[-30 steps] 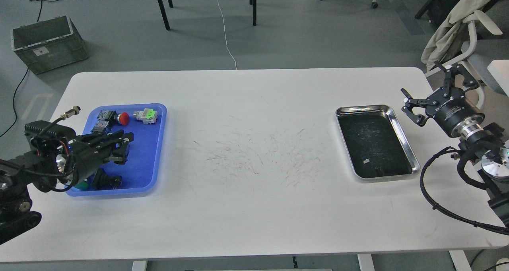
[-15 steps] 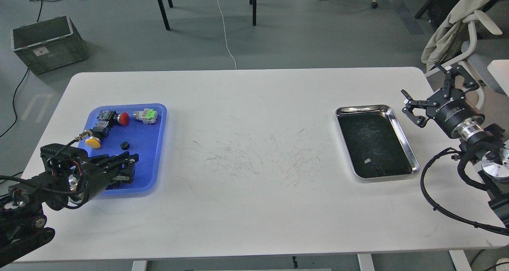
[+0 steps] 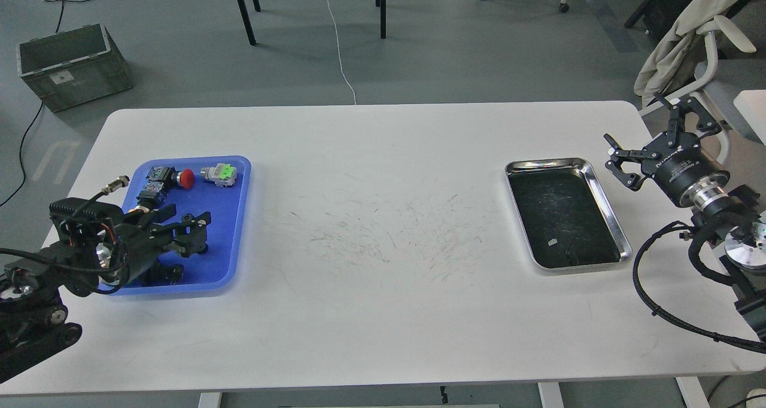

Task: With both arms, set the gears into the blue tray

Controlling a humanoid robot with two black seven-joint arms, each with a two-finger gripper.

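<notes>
The blue tray (image 3: 226, 240) lies at the table's left side. My left gripper (image 3: 202, 233) hangs low over the tray's middle, its two black fingers apart and nothing visibly held between them. A small black gear partly shows in the head view; the left gripper and arm cover the middle of the tray. My right gripper (image 3: 638, 127) is at the far right of the table, raised beside the steel tray, open and empty.
In the blue tray lie a red-capped switch (image 3: 186, 178), a grey and green switch (image 3: 219, 174) and a dark switch (image 3: 169, 270) near the front rim. A shiny steel tray (image 3: 600, 177) with a dark bottom sits right. A chair (image 3: 688, 49) stands behind the right arm.
My left gripper moved a little over the tray's middle and now partly covers the small black gear and the yellow-capped switch seen half a second ago. The right arm has not moved.
</notes>
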